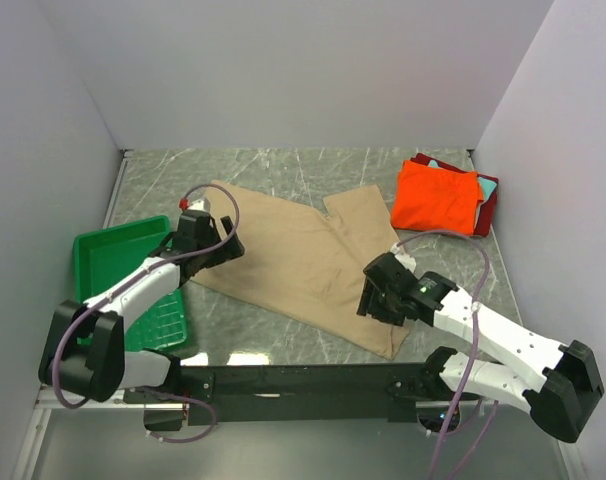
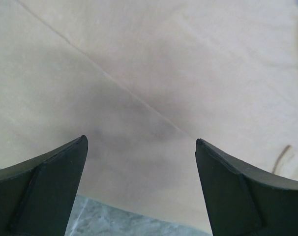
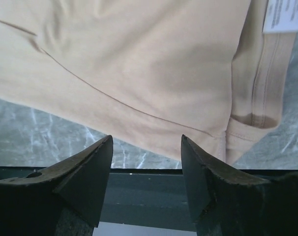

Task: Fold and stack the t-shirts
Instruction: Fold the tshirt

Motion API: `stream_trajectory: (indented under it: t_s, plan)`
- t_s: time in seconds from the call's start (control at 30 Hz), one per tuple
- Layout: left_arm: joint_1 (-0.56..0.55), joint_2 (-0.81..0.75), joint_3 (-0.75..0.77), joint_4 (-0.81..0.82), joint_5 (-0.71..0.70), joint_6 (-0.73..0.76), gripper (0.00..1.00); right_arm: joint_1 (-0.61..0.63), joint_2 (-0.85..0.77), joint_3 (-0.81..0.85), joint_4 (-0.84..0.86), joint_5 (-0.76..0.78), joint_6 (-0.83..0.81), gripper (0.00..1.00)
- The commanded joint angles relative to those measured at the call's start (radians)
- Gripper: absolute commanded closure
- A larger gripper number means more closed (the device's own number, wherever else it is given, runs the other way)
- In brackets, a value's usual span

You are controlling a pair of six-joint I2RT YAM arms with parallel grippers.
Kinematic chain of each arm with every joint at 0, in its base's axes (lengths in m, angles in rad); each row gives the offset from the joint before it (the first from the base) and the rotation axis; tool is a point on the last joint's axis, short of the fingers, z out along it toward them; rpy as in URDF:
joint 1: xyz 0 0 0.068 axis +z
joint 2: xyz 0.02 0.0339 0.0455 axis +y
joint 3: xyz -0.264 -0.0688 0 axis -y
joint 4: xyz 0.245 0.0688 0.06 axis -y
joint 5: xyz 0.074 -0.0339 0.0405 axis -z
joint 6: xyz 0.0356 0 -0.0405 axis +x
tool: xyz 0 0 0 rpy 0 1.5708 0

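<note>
tan t-shirt (image 1: 293, 262) edges lie by left pincer (image 2: 141, 141), right pincer (image 3: 146, 137).

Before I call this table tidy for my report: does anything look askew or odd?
Yes. The tan t-shirt lies diagonally and apart from the stack, its white label exposed near the table's front edge. The orange t-shirt sits a little off-square on the dark red t-shirt.
</note>
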Motion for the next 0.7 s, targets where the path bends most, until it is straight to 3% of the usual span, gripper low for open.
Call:
stream_trajectory:
  t_s: [0.0,0.3,0.67]
  plan:
    - [-0.004,-0.065,0.067,-0.045,-0.012,0.022,0.03,-0.031,0.012,0.094,-0.032,0.06,-0.071,0.36]
    - [-0.004,-0.242,0.115,-0.133,0.026,0.019,0.0,-0.207,-0.03,0.178,0.079,-0.033,-0.276,0.36]
    - [-0.001,-0.172,0.319,-0.221,0.037,0.031,0.01,-0.356,0.044,0.341,0.187,-0.079,-0.482,0.36]
